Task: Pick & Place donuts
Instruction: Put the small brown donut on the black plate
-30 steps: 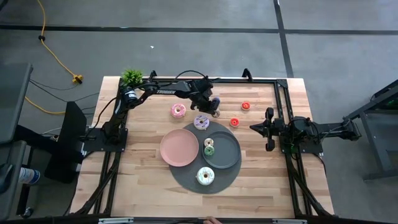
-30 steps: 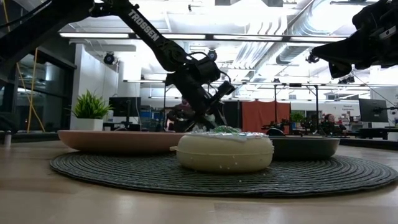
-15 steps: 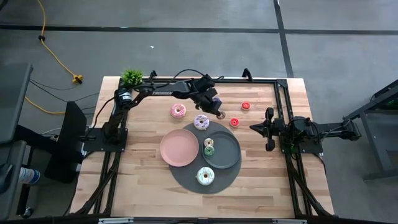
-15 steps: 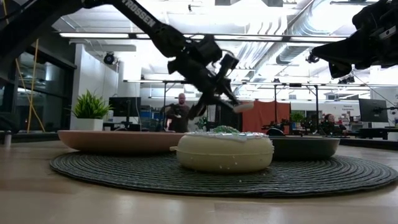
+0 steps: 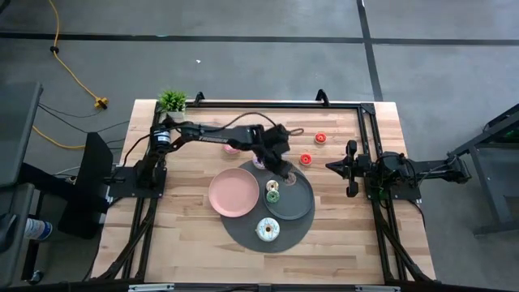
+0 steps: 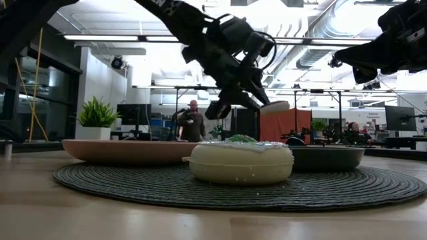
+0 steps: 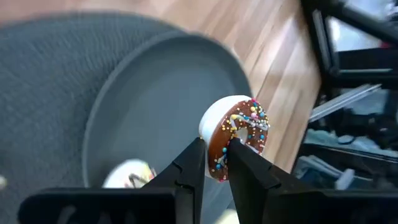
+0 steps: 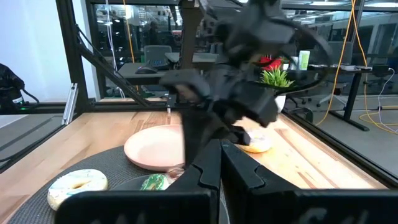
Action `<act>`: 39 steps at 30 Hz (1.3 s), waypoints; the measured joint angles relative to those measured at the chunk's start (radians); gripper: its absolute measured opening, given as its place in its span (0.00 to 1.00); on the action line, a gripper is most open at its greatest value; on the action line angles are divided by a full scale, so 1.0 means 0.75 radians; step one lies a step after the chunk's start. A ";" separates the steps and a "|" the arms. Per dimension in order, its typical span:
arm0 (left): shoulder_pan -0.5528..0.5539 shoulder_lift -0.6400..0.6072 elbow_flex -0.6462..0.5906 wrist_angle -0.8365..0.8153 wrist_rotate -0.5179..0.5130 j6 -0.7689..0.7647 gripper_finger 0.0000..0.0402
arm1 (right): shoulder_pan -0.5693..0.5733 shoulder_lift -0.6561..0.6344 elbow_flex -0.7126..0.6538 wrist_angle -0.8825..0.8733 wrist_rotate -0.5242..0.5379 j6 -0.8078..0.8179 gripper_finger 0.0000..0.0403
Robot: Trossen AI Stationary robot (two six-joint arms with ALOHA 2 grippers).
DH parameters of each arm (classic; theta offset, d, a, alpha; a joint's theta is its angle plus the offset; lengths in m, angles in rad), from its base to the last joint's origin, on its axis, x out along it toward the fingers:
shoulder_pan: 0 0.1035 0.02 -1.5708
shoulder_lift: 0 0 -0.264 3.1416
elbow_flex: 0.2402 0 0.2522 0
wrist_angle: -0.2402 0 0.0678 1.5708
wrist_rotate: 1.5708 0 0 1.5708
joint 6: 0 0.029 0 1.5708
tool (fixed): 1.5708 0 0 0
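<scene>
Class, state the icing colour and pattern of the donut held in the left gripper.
Brown icing with multicoloured sprinkles on the donut, clearest in the left wrist view.

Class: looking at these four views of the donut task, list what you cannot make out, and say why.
- High view: the brown donut in the left gripper is too small at the arm's tip to show its sprinkles.
- High view: the donuts by the pink plate are partly covered by that arm.
- Right wrist view: the left arm is blurred.

High view — left arm (image 5: 243, 138) is covering the pink-iced donut and the sprinkled one at the mat's 12 o'clock; each is showing only in part. Right wrist view — left gripper (image 8: 239, 118) is blurring, its held item unreadable. Left wrist view — small donut (image 7: 127, 177) is being cut off behind the fingers (image 7: 189, 168).
</scene>
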 joint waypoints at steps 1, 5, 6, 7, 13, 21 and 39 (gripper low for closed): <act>-0.014 0.000 0.000 -0.013 -0.023 0.001 0.15 | 0.000 0.000 0.000 0.000 0.000 0.000 0.00; -0.062 0.004 0.000 -0.077 -0.087 -0.006 0.15 | 0.000 0.000 0.000 0.000 0.000 0.000 0.00; -0.072 0.011 0.000 -0.074 -0.106 -0.010 0.15 | 0.000 0.000 0.000 0.000 0.000 0.000 0.00; -0.078 0.014 0.000 -0.078 -0.118 -0.012 0.15 | 0.000 0.000 0.000 0.000 0.000 0.000 0.00; -0.093 0.045 -0.001 -0.113 -0.170 -0.025 0.15 | 0.000 0.000 0.000 0.000 0.000 0.000 0.00; -0.103 0.063 -0.002 -0.117 -0.191 -0.025 0.20 | 0.000 0.000 0.000 -0.001 0.000 0.000 0.00; -0.048 0.062 0.052 -0.030 -0.210 0.001 0.40 | 0.000 0.000 0.000 -0.001 -0.001 0.000 0.00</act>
